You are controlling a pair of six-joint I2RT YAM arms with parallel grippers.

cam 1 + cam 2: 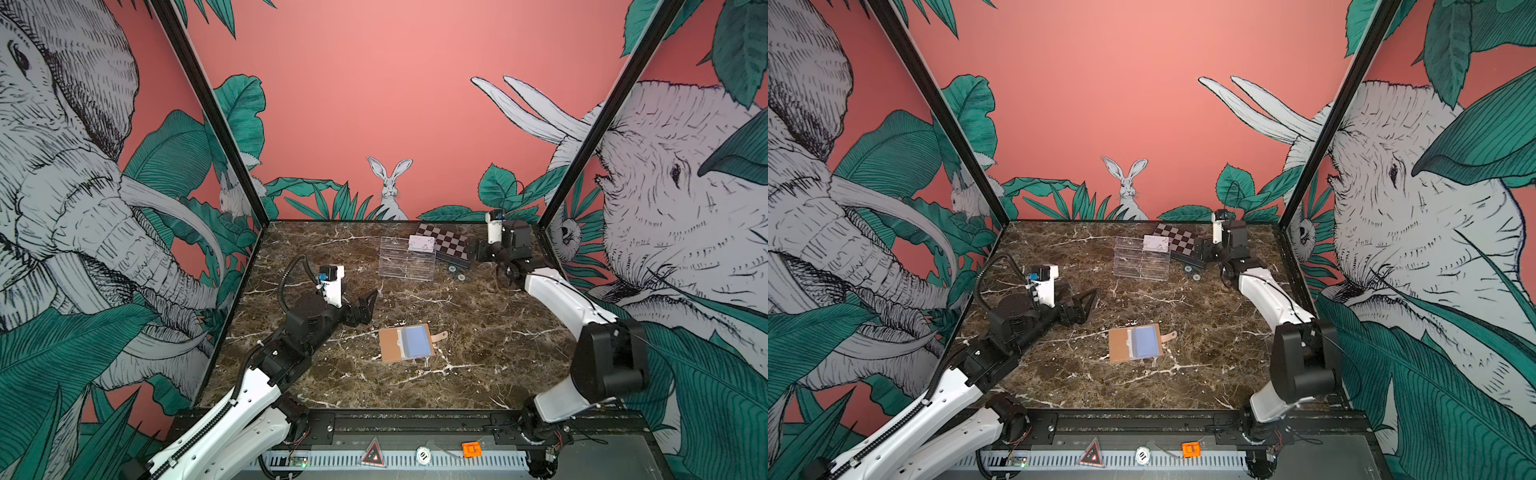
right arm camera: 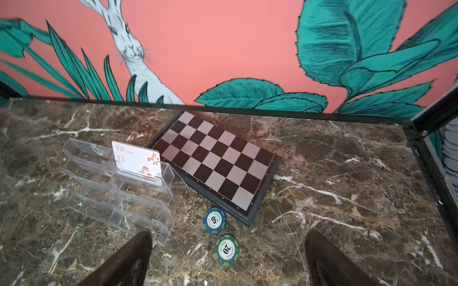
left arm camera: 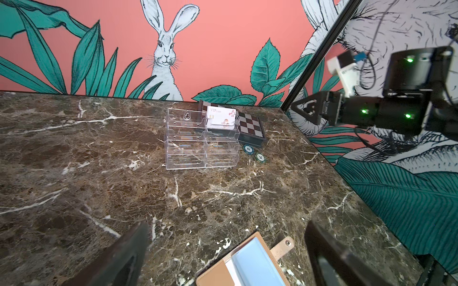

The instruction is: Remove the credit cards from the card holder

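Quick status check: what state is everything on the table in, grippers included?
card holder: open, lying flat.
credit card: standing upright in the acrylic tray, rear tier.
checkered box: closed, flat.
poker chips: two, flat on table.
left gripper: open, empty.
right gripper: open, empty.

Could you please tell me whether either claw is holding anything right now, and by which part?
Nothing is held. The left claw and right claw are both open and empty; the card holder lies untouched.
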